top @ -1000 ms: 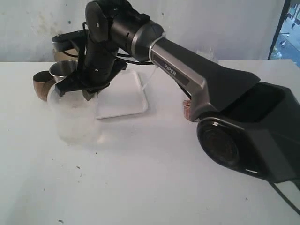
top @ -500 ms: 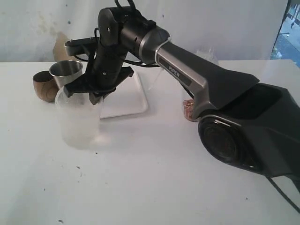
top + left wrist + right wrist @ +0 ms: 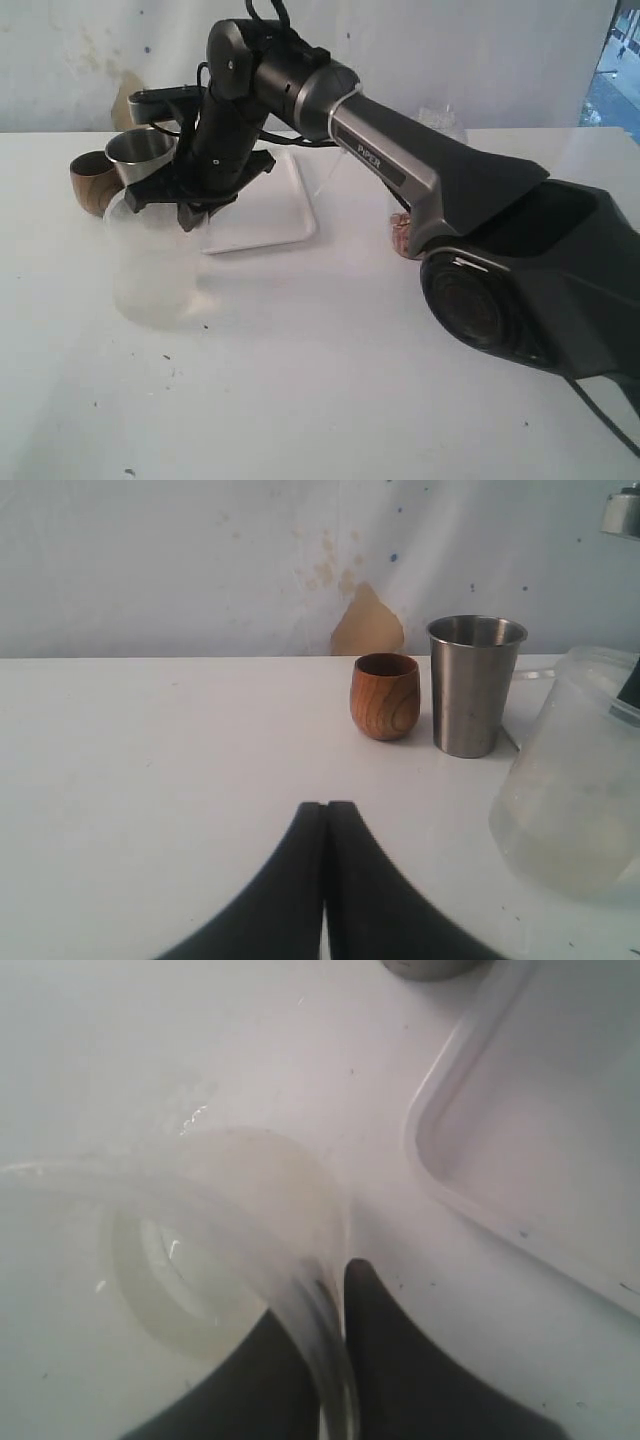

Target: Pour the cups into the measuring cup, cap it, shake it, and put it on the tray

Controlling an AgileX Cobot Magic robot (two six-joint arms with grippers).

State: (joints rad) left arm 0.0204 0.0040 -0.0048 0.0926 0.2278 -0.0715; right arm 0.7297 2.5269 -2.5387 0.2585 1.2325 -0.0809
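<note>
My right gripper (image 3: 188, 212) (image 3: 340, 1282) is shut on the rim of a wide frosted plastic tumbler (image 3: 150, 265) (image 3: 200, 1250) (image 3: 575, 780), one finger inside the wall and one outside. The steel cup (image 3: 140, 150) (image 3: 475, 685) and the brown wooden cup (image 3: 88, 180) (image 3: 386, 695) stand upright side by side just behind the tumbler. The white tray (image 3: 262, 236) (image 3: 448, 1160) lies right of them, under the right arm. My left gripper (image 3: 325, 806) is shut on nothing, well above the table and facing both cups. No scale shows anywhere.
The right arm's black base (image 3: 520, 290) fills the right side of the table. A small brownish thing (image 3: 399, 234) lies by its elbow. A faint clear shape (image 3: 440, 118) shows behind the arm. A wall stands close behind the table.
The right gripper swung the frosted tumbler a little to the right, then back left and nearer the front. The cups and tray stayed put.
</note>
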